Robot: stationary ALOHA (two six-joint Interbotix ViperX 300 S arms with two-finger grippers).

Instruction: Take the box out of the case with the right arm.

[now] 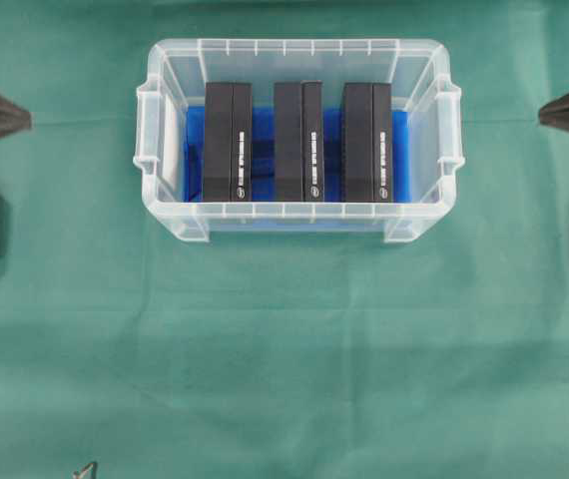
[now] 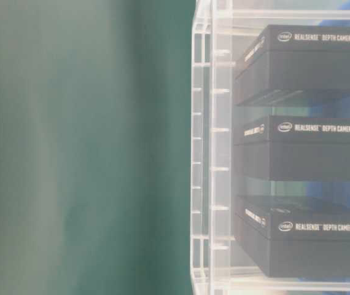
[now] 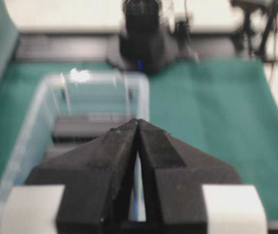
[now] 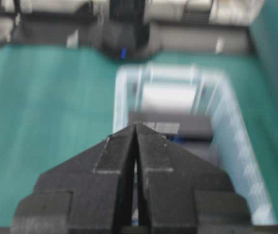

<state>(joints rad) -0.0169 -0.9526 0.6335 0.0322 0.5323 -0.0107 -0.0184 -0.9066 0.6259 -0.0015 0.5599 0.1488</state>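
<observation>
On the green cloth (image 1: 284, 349), toward its far edge: the case (image 1: 297, 215), clear plastic, its long axis running left to right in the overhead view.
Case floor: a blue cloth (image 1: 262, 150) lines it.
Contents: three black boxes side by side, left box (image 1: 227, 142), middle box (image 1: 297, 142), right box (image 1: 366, 142), gaps between them.
Box axis: each long side runs from the case's far wall to its near wall, across the case's length.
Writing: white print reads "intel REALSENSE DEPTH CAMERA D435i" on the outer boxes and "D415" at the end on the middle box in the table-level view; in the overhead view it runs along each box's right strip.
Left gripper (image 1: 27, 117): at the cloth's left edge, well apart from the case, fingers pressed together, holding nothing.
Right gripper (image 1: 544, 117): at the cloth's right edge, tip toward the case, fingers together, empty.
</observation>
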